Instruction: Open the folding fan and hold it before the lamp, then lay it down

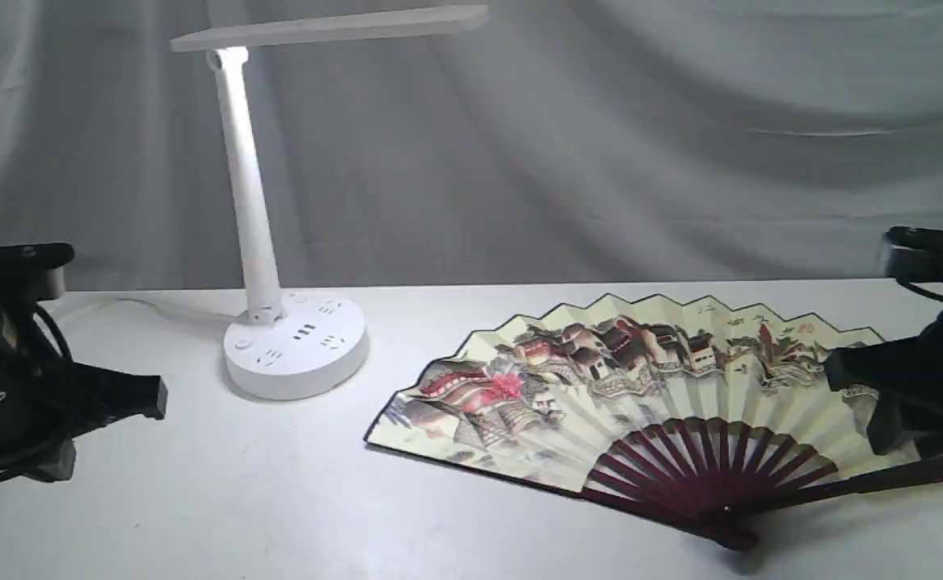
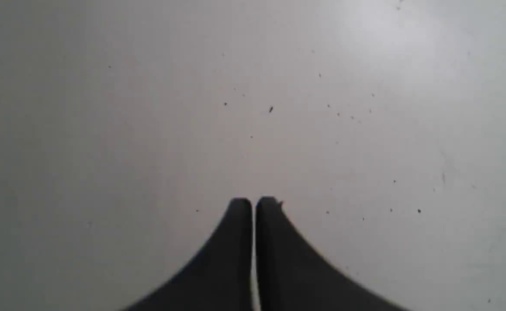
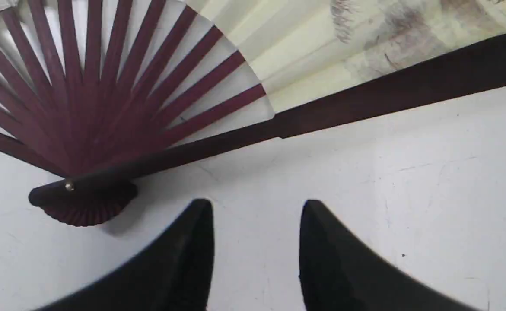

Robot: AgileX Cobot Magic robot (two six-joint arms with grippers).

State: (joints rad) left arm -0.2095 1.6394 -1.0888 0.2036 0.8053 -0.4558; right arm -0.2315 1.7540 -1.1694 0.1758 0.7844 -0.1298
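Observation:
The folding fan lies spread open and flat on the white table, painted leaf up, maroon ribs meeting at a pivot near the front. The white lamp stands at the back left, its bar head lit. My right gripper is open above bare table just off the fan's dark guard rib and pivot, holding nothing. In the exterior view the right arm overlaps the fan's right end. My left gripper is shut on nothing over bare table at the far left.
A grey cloth backdrop hangs behind the table. The lamp's cable runs left from its base along the table's back edge. The left arm sits at the left edge of the scene.

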